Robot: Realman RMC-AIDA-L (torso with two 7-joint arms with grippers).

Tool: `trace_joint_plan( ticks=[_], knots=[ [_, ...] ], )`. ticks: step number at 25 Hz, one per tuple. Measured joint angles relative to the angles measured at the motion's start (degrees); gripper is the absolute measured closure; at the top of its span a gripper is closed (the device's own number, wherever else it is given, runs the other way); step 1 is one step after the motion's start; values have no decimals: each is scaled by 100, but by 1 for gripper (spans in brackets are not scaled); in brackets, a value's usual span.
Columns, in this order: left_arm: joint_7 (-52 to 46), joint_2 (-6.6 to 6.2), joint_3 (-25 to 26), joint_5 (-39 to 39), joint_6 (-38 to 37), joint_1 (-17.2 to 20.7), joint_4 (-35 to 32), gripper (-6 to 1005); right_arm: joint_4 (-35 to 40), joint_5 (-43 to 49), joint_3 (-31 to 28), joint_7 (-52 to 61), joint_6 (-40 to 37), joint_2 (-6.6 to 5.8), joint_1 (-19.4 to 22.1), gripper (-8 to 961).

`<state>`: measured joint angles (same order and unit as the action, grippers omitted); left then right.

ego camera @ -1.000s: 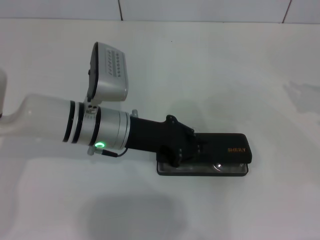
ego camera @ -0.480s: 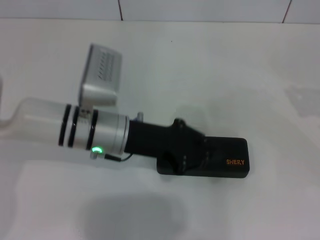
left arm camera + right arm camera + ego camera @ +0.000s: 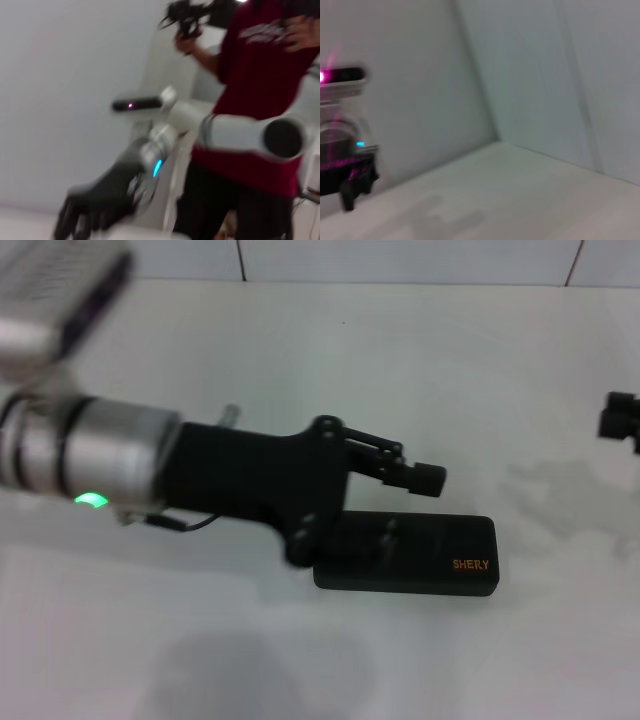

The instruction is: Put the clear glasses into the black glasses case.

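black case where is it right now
In the head view the black case lies shut on the white table, right of centre and near the front, just below the left end effector.

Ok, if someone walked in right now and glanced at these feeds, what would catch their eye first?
Probably the left gripper, hanging above the black glasses case, which lies shut on the white table with its orange lettering facing up. The clear glasses are not visible anywhere. The right gripper only peeks in at the table's far right edge.
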<state>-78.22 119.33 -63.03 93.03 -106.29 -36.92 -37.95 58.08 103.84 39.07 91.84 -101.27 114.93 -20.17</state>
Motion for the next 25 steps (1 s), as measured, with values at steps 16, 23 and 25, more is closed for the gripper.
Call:
trace_joint_plan(
  ticks=[16,23,25],
  knots=[
    [660,-461,305,-814,-612,750,361,270,-1065,-900,1637,-1242,-1076,102,-404,264],
    [640,-525,245,-623,-639,964,421,260,-1342,-1187,1640,-1507,-1106,83,-406,135],
    [722,-521,254,-516,-640,1033,434,258,-1345,-1250,1648,-1510,-1176,80,-410,108]
  ],
)
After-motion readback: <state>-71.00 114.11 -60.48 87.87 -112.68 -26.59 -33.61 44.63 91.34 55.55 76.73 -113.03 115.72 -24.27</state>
